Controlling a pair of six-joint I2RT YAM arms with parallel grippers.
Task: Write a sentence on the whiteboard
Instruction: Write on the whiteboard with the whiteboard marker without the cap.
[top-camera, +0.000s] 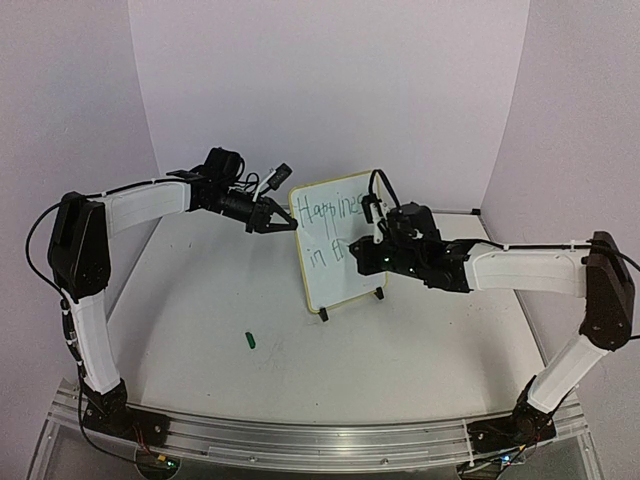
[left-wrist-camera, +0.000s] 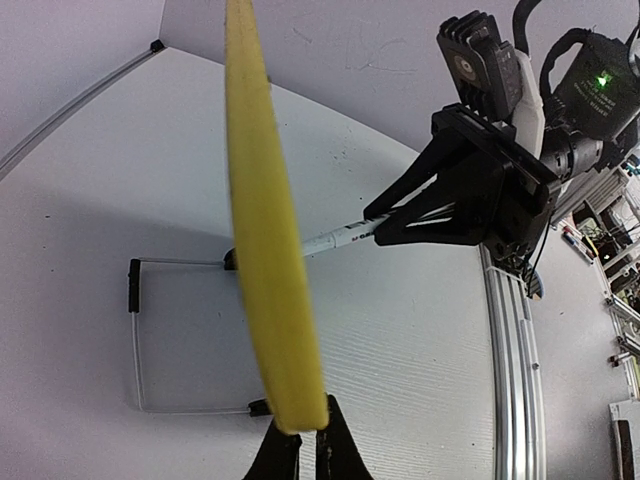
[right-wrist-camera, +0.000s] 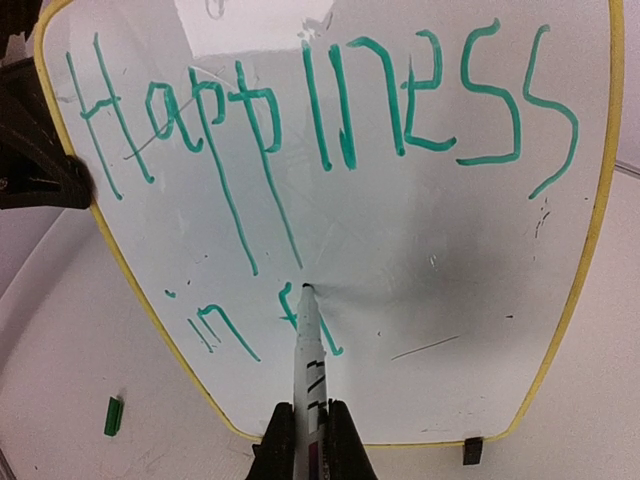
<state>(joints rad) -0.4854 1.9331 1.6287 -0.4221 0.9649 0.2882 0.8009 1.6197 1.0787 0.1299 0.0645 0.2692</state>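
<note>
Right arm (top-camera: 520, 268) outstretched, marker (right-wrist-camera: 308, 345) against whiteboard (right-wrist-camera: 450, 260)

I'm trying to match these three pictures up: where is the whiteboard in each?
Top external: the whiteboard stands at centre, face visible.
Left wrist: the whiteboard is edge-on, a yellow strip down the middle.
Right wrist: the whiteboard fills the picture.
Shared landmark: the left gripper pinching its frame.

Even, diffuse light is filling all views; glare is washing the whiteboard (right-wrist-camera: 420, 230) at 12 o'clock; its near edge is blurring in the left wrist view.
</note>
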